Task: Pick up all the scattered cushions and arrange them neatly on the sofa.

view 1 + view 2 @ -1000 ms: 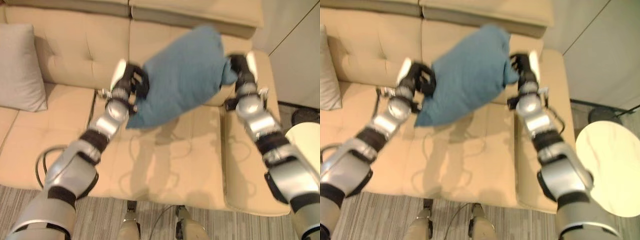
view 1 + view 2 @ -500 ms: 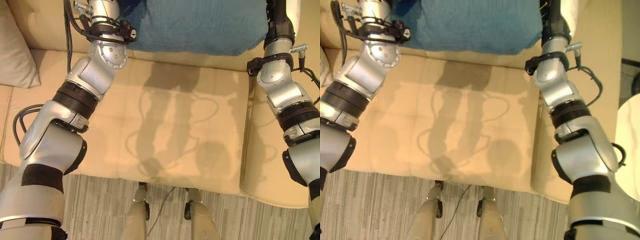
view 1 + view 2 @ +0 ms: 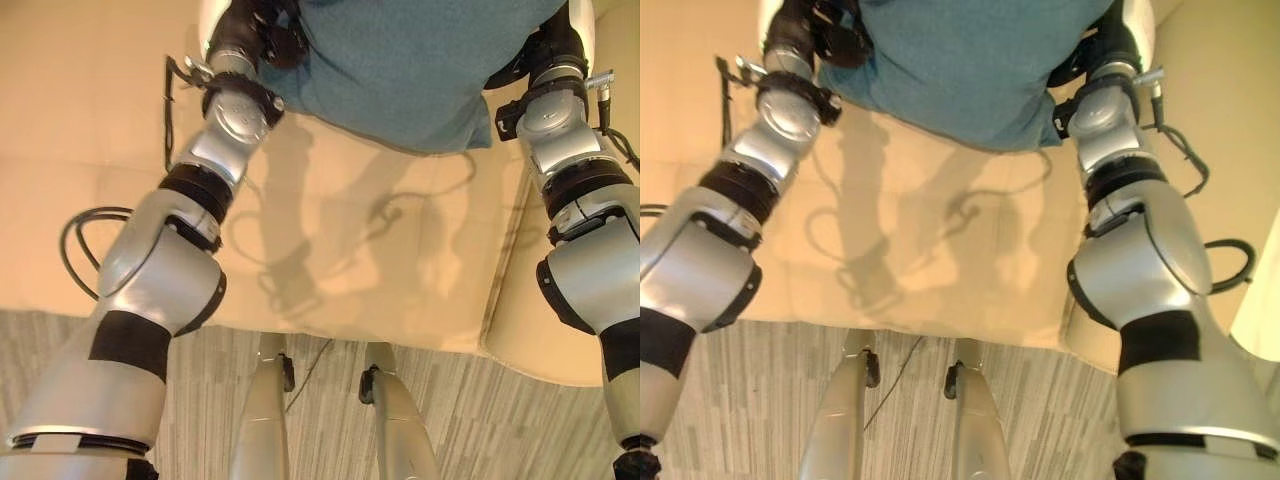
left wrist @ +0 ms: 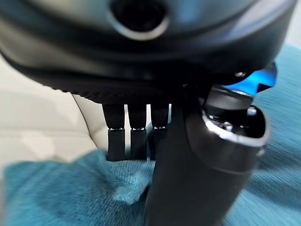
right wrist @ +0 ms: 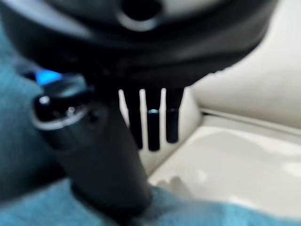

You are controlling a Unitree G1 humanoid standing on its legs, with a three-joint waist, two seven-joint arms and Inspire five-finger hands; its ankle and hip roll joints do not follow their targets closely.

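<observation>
A teal cushion point(image 3: 420, 60) hangs above the beige sofa seat point(image 3: 380, 250), held by my left hand. My left hand point(image 3: 255, 30) grips its left edge. In the left wrist view the thumb point(image 4: 188, 179) presses on the teal cloth point(image 4: 70, 188) with the fingers behind it. My right hand point(image 3: 555, 45) is letting go of the right edge. In the right wrist view its thumb point(image 5: 103, 160) bears on the cushion point(image 5: 211, 214), fingers on the far side. The cushion's lower corner point(image 3: 1025, 125) droops toward the seat.
The seat's front edge point(image 3: 330, 325) runs across the view, with striped grey carpet point(image 3: 200, 420) below it. The sofa's right armrest point(image 3: 530, 320) lies beside my right arm. A pale round table's edge point(image 3: 1262, 300) shows at the far right.
The whole picture has shifted down toward the seat's front edge and the floor. Only my left hand keeps hold of the teal cushion, whose right corner now hangs lower.
</observation>
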